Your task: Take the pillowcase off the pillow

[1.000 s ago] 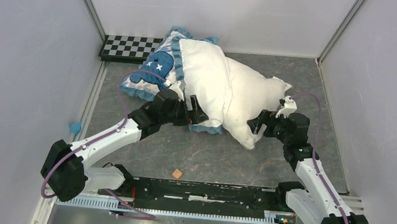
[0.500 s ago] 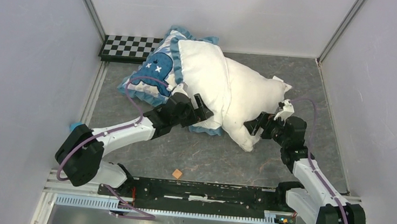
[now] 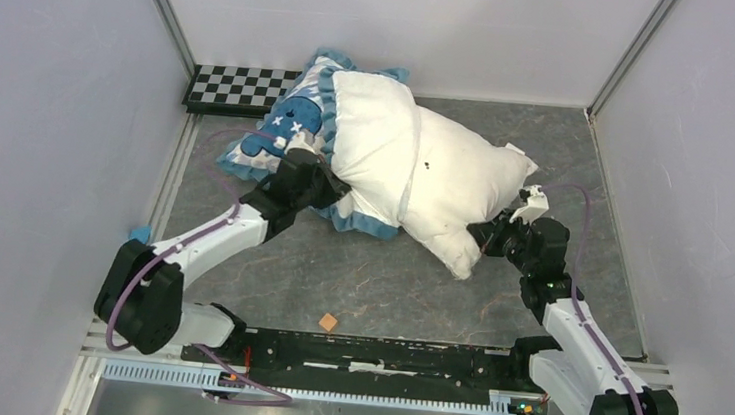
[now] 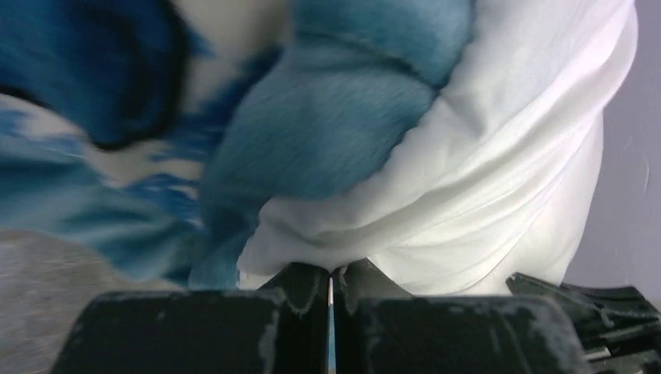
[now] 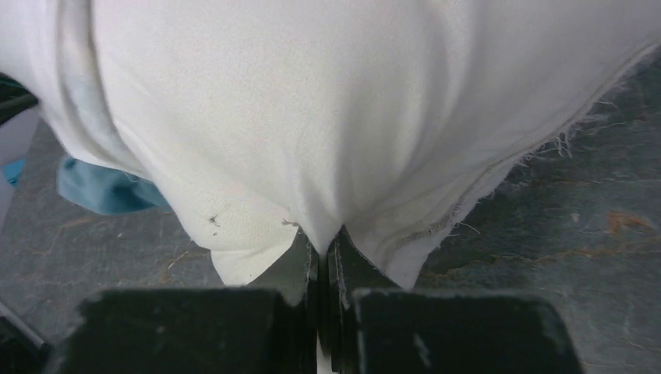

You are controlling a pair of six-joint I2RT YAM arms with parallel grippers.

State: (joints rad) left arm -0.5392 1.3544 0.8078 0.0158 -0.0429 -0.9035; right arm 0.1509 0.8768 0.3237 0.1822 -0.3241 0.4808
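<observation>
The pillowcase (image 3: 370, 132), white with blue ruffled trim (image 3: 362, 225), covers the left part of the pillow (image 3: 462, 176), whose plump off-white right half sticks out of it. At the case's lower left edge, my left gripper (image 3: 330, 186) is shut on a fold of its white fabric (image 4: 436, 187) beside the blue trim (image 4: 327, 117). My right gripper (image 3: 486, 240) is shut on the pillow's near corner. In the right wrist view the closed jaws (image 5: 322, 240) pinch the off-white pillow cloth (image 5: 296, 101) just above the grey floor.
A checkerboard plate (image 3: 239, 86) lies at the back left behind the pillow. A small orange cube (image 3: 328, 321) sits near the front rail (image 3: 381, 354). A blue scrap (image 3: 140, 238) lies by the left wall. Grey walls close in both sides.
Both grippers went from open to shut, the left on the pillowcase, the right on the pillow corner. The left arm moved back and a little left toward the case's edge.
</observation>
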